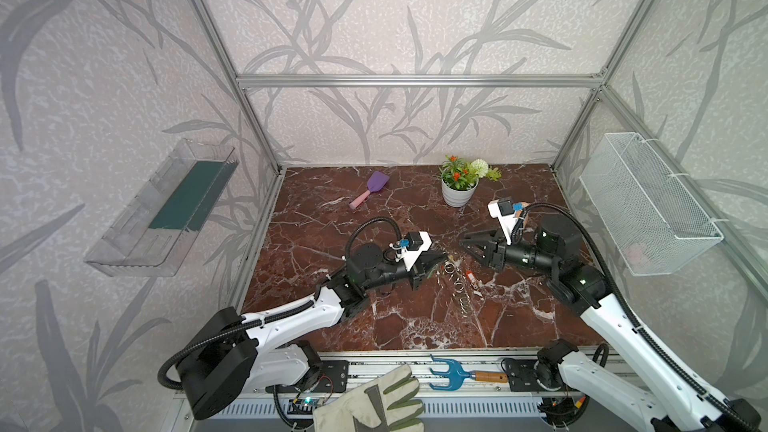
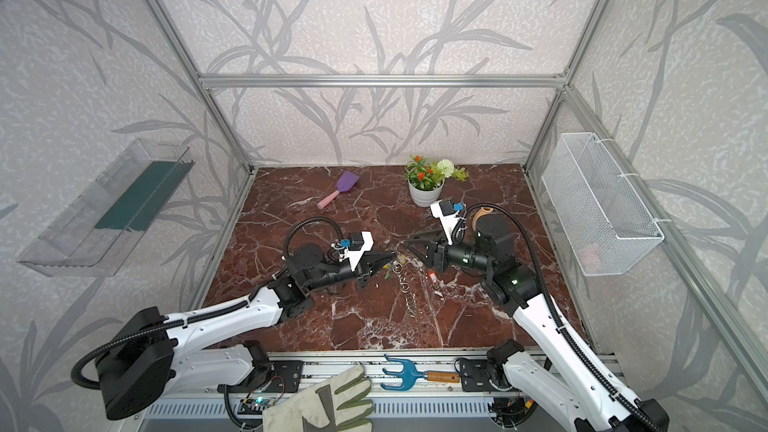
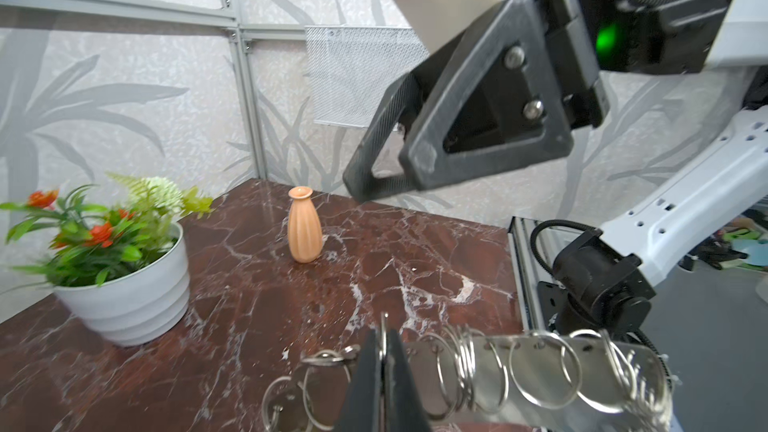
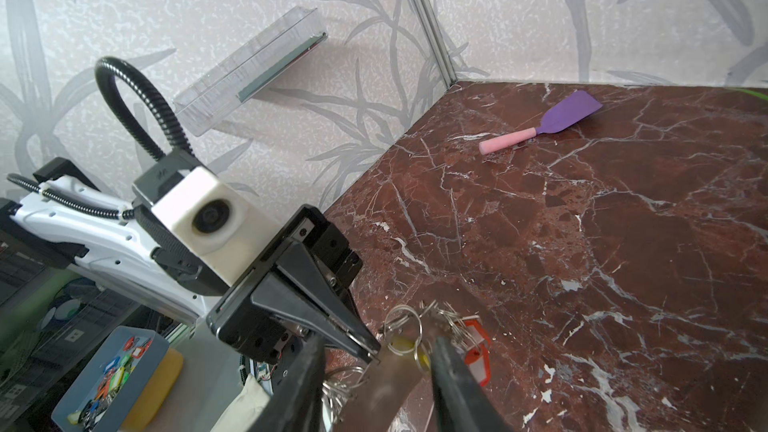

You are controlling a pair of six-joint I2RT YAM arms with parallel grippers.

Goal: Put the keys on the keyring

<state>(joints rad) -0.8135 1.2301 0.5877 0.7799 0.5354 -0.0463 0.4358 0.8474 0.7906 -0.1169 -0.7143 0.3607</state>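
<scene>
Left gripper (image 3: pixel 384 351): jaws pressed together, clamped on a silver ring at the edge of the keyring (image 3: pixel 536 367), whose grey band with its fringe of rings runs from the jaw tips toward the front of the marble table (image 1: pixel 374 222) in both top views. Right gripper (image 1: pixel 462 243): jaws apart, gripping nothing, fingers (image 4: pixel 453 380) still short of the band's held end, where a yellow key (image 4: pixel 405 344) sits among the rings. A red key (image 1: pixel 469 275) lies just beside the band on the right arm's side; whether it is threaded on cannot be told.
</scene>
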